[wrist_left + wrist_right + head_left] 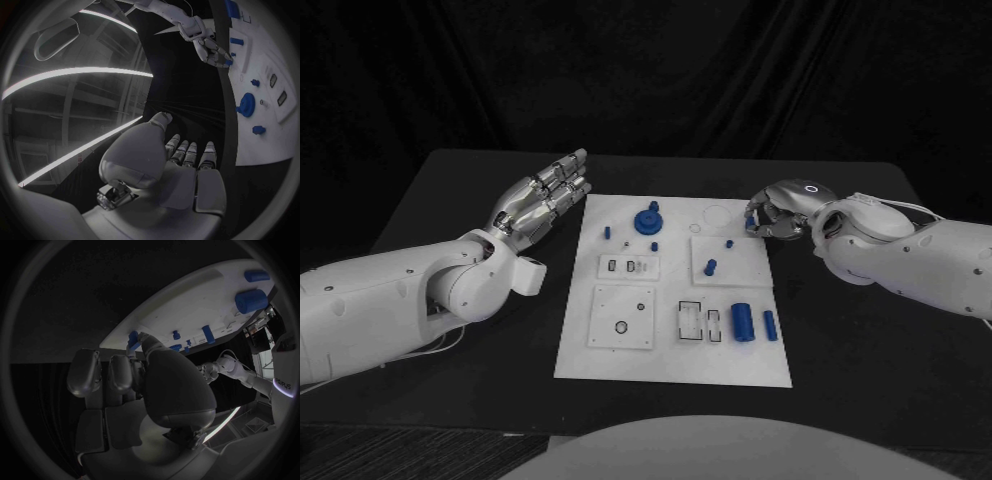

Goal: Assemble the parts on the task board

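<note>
The white task board [678, 345] lies mid-table. On it stand a round blue knob [648, 220], small blue pegs [606, 231] [710, 267] and two blue cylinders [743, 324] near its right side. My right hand [783, 212] hovers at the board's far right edge, fingers curled, pinching a small blue part [756, 229]; the right wrist view shows that part [133, 339] at the fingertips, over the board's rim [187, 295]. My left hand [545, 200] is flat, fingers extended and holding nothing, beside the board's far left edge. The left wrist view shows the knob [245, 105].
The black table [877, 340] surrounds the board. Rectangular slots [689, 318] and a square plate with a hole [623, 315] take up the board's near half. A pale ring [717, 214] marks the far end. My left forearm [401, 300] lies along the table's left side.
</note>
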Motion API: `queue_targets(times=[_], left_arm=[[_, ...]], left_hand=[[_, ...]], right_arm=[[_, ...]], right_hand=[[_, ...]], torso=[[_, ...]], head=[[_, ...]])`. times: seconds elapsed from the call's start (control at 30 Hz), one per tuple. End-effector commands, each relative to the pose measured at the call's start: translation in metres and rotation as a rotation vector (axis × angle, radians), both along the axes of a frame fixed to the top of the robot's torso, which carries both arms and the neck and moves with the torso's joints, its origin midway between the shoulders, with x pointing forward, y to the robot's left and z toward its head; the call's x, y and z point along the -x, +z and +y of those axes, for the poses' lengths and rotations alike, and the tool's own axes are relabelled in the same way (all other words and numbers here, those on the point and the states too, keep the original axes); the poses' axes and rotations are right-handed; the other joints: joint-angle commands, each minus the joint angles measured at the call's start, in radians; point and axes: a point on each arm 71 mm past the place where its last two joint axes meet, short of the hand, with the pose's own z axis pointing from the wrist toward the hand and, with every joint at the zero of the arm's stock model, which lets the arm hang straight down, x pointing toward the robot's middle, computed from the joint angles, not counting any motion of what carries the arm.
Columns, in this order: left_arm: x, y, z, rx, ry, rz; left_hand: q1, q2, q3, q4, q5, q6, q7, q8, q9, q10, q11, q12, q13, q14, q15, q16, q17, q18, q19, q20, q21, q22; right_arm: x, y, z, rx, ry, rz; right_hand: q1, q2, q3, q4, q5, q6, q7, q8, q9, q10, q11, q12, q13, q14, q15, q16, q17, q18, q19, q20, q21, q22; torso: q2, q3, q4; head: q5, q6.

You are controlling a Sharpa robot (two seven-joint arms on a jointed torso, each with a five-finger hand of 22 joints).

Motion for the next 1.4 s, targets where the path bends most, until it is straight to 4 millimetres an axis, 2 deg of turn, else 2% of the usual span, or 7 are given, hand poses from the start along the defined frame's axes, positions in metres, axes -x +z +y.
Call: queue_targets(times=[0.03, 0.3, 0.53, 0.93, 1.1, 1.23, 1.4], left_arm=[[0.001, 0.000, -0.001, 0.012, -0.011, -0.003], [0.001, 0.000, -0.001, 0.010, -0.012, 0.001], [0.001, 0.000, -0.003, 0.011, -0.017, 0.003], [0.001, -0.001, -0.008, 0.016, -0.032, 0.008], [0.001, -0.001, -0.009, 0.018, -0.038, 0.009], [0.000, -0.001, -0.010, 0.019, -0.041, 0.009], [0.000, -0.001, -0.011, 0.020, -0.043, 0.009]], left_hand=[[-0.010, 0.000, 0.005, 0.000, -0.004, 0.000, -0.002, 0.001, 0.000, -0.001, 0.011, 0.006, 0.001, 0.001, 0.009, -0.004, -0.001, 0.017, 0.001, 0.007, -0.006, -0.002], [-0.010, 0.000, 0.005, 0.000, -0.004, 0.000, -0.002, 0.001, 0.000, -0.001, 0.011, 0.006, 0.001, 0.001, 0.009, -0.004, -0.001, 0.017, 0.001, 0.007, -0.006, -0.002], [-0.010, 0.000, 0.005, -0.001, -0.004, 0.001, -0.002, 0.001, 0.001, -0.001, 0.012, 0.007, 0.001, 0.001, 0.009, -0.004, -0.001, 0.017, 0.001, 0.007, -0.006, -0.002], [-0.010, 0.001, 0.006, -0.001, -0.004, 0.001, -0.001, 0.001, 0.001, -0.001, 0.013, 0.007, 0.001, 0.001, 0.011, -0.004, -0.001, 0.017, 0.001, 0.008, -0.006, -0.002], [-0.010, 0.001, 0.006, -0.001, -0.004, 0.001, -0.001, 0.001, 0.001, -0.001, 0.013, 0.007, 0.001, 0.001, 0.011, -0.004, -0.001, 0.017, 0.001, 0.008, -0.006, -0.002], [-0.011, 0.002, 0.007, -0.001, -0.004, 0.002, -0.001, 0.002, 0.001, -0.001, 0.014, 0.006, 0.001, 0.001, 0.012, -0.004, -0.001, 0.017, 0.001, 0.008, -0.006, -0.002], [-0.011, 0.002, 0.007, -0.001, -0.004, 0.002, -0.001, 0.002, 0.001, -0.001, 0.014, 0.006, 0.001, 0.001, 0.012, -0.004, -0.001, 0.017, 0.001, 0.008, -0.006, -0.002]], right_arm=[[0.003, 0.004, 0.003, -0.041, 0.011, -0.047], [0.012, 0.034, 0.031, -0.099, 0.076, -0.088], [0.032, 0.054, 0.080, -0.139, 0.199, -0.058], [0.054, 0.025, 0.155, -0.119, 0.357, 0.062], [0.053, 0.009, 0.169, -0.090, 0.354, 0.104], [0.052, 0.001, 0.174, -0.067, 0.348, 0.134], [0.051, -0.004, 0.176, -0.051, 0.342, 0.152]], right_hand=[[0.005, 0.009, 0.001, -0.007, -0.002, 0.012, -0.003, 0.040, 0.183, 0.010, 0.001, 0.006, 0.048, 0.037, -0.006, 0.005, 0.001, -0.001, 0.006, -0.002, 0.003, 0.162], [0.005, 0.004, 0.001, -0.007, -0.002, 0.019, 0.001, 0.044, 0.199, 0.016, 0.003, 0.010, 0.051, 0.035, -0.004, -0.003, -0.009, 0.000, 0.004, -0.001, -0.004, 0.160], [-0.003, 0.002, 0.001, -0.001, -0.003, 0.018, 0.004, 0.041, 0.206, 0.015, 0.005, 0.009, 0.050, 0.032, -0.002, -0.009, -0.016, 0.001, 0.001, 0.001, -0.014, 0.158], [-0.006, 0.001, 0.002, 0.002, 0.000, 0.014, 0.009, 0.033, 0.207, 0.012, 0.008, 0.004, 0.045, 0.031, 0.000, -0.013, -0.021, 0.003, -0.002, 0.002, -0.024, 0.155], [-0.006, -0.004, 0.010, 0.002, 0.008, 0.012, 0.017, 0.014, 0.204, -0.002, 0.015, -0.012, 0.030, 0.025, 0.005, -0.027, -0.038, 0.007, -0.010, 0.007, -0.051, 0.149], [-0.005, -0.005, 0.013, 0.001, 0.011, 0.013, 0.019, 0.009, 0.203, -0.005, 0.017, -0.016, 0.026, 0.022, 0.007, -0.034, -0.047, 0.009, -0.013, 0.008, -0.061, 0.146], [-0.005, -0.005, 0.014, 0.000, 0.011, 0.014, 0.020, 0.007, 0.203, -0.006, 0.018, -0.017, 0.025, 0.021, 0.008, -0.037, -0.050, 0.010, -0.015, 0.009, -0.066, 0.145]], torso=[[0.000, 0.0001, -0.0003], [0.000, 0.0001, -0.0009], [-0.001, -0.0005, -0.0004], [0.000, -0.0004, 0.0001], [0.000, -0.0024, -0.0056], [-0.002, -0.0035, 0.0021], [-0.001, -0.0034, 0.0004]], head=[[0.003, 0.000], [0.005, 0.000], [0.006, 0.000], [0.002, 0.000], [0.011, 0.000], [0.003, 0.000], [0.006, 0.000]])
